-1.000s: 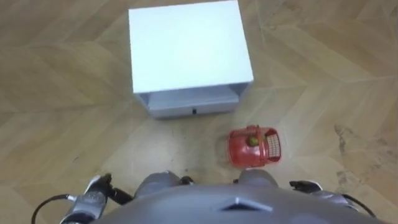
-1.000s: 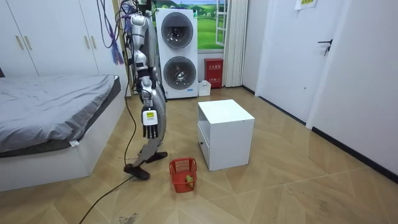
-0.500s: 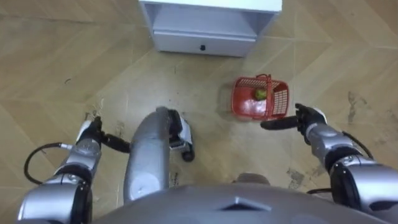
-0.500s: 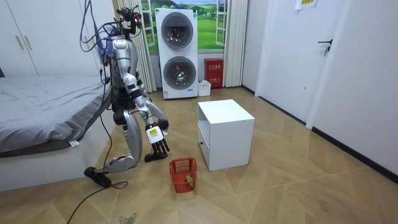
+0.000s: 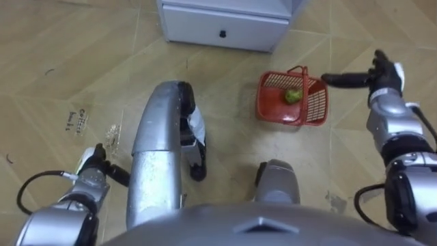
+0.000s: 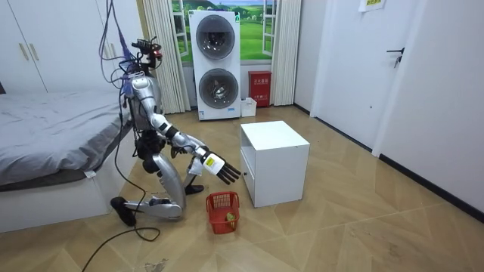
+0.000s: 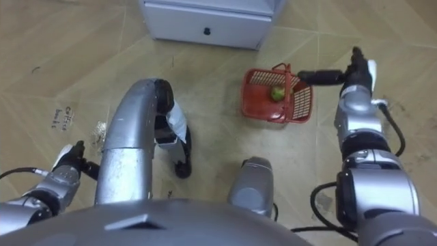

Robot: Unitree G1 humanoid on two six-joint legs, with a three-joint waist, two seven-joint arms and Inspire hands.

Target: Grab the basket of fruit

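Partly hidden left robot hand (image 5: 92, 165), basket (image 5: 316, 104), perhaps lime (image 5: 293, 96)

Red basket (image 7: 302, 104) on floor (image 7: 68, 68), green fruit (image 7: 276, 93) inside; right hand (image 7: 356, 74), fingers (image 7: 321, 76) straight, just beside it.

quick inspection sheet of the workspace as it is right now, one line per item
surface: wooden floor, herringbone boards
job's things: red fruit basket upright on the floor before the white cabinet, green fruit inside
clutter: nothing seen
hands: right hand open, fingers straight, above the basket's right edge, not gripping; left hand low by the floor, idle
cables: nothing seen besides the robot's own
surroundings: bed and stacked washers behind the kneeling robot
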